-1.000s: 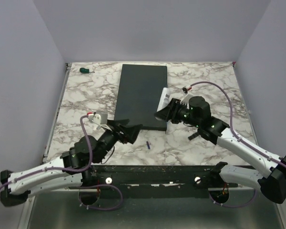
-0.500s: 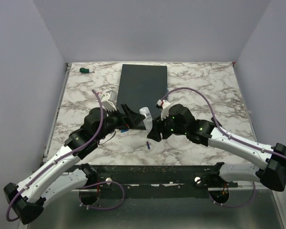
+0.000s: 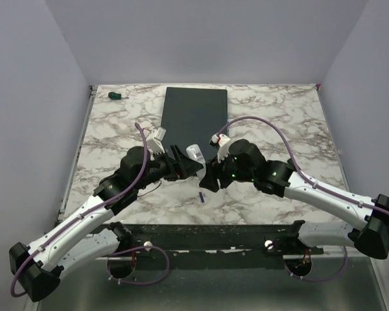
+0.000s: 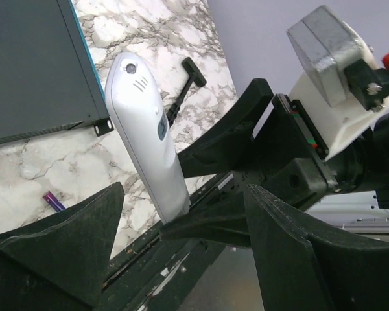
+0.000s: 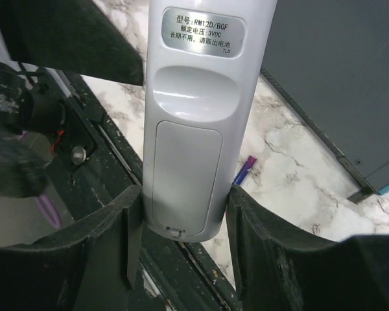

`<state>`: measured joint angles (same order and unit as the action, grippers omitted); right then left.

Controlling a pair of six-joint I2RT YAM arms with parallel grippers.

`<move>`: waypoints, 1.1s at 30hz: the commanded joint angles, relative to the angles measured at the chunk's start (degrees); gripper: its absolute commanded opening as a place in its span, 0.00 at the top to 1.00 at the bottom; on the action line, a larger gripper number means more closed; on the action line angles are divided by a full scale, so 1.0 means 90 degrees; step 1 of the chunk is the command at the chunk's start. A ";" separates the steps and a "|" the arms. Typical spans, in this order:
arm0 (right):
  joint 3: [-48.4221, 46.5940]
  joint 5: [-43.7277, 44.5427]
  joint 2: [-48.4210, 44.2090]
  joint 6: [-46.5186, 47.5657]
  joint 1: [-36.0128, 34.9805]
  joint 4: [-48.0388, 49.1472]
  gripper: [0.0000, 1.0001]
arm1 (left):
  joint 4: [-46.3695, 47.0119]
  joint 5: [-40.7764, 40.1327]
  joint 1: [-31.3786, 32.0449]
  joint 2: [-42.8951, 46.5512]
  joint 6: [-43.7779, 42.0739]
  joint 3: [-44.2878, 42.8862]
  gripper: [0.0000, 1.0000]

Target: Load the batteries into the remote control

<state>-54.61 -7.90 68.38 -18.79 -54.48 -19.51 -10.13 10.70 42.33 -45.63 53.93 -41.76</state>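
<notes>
White oblong remote control (image 5: 194,129), base pinched in right gripper (image 5: 185,201) beside dark grey slab (image 5: 337,84), apparently offered to empty, wide-open left gripper (image 4: 181,194).

Your right gripper (image 5: 185,217): fingers (image 5: 131,227) pressed on both sides of remote control (image 5: 198,123), back face to camera, bay cover shut. Purple battery (image 5: 244,170) on marble table (image 5: 298,188) just beyond one finger; dark grey slab (image 5: 337,78) farther out.

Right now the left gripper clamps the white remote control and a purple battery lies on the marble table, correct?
No: the right gripper clamps the remote control, as the right wrist view shows. The purple battery does lie on the table.
</notes>
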 commanded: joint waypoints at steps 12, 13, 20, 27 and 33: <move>-0.0218 -0.0909 -0.0235 -0.0042 -0.0187 0.0052 0.99 | 0.0665 -0.0798 -0.0038 0.0101 0.0311 0.0364 0.36; -0.0230 -0.0905 -0.0230 -0.0031 -0.0187 0.0020 0.99 | 0.0675 -0.0798 -0.0044 0.0061 0.0297 0.0349 0.39; -0.0277 -0.1003 -0.0230 0.0071 -0.0198 -0.0042 0.99 | 0.0918 -0.0780 -0.0040 -0.0053 0.0355 0.0448 0.46; -0.0231 -0.1281 -0.0205 0.0332 -0.0242 -0.0058 0.99 | 0.0950 -0.0740 -0.0043 -0.0145 0.0316 0.0406 0.46; -0.0295 -0.1193 -0.0225 0.0520 -0.0247 -0.0118 0.99 | 0.0978 -0.0759 -0.0045 -0.0073 0.0360 0.0550 0.55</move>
<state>-55.90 -17.69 67.40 -16.40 -56.21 -19.88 -2.66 4.89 42.33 -46.94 56.86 -38.04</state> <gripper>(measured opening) 0.548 0.489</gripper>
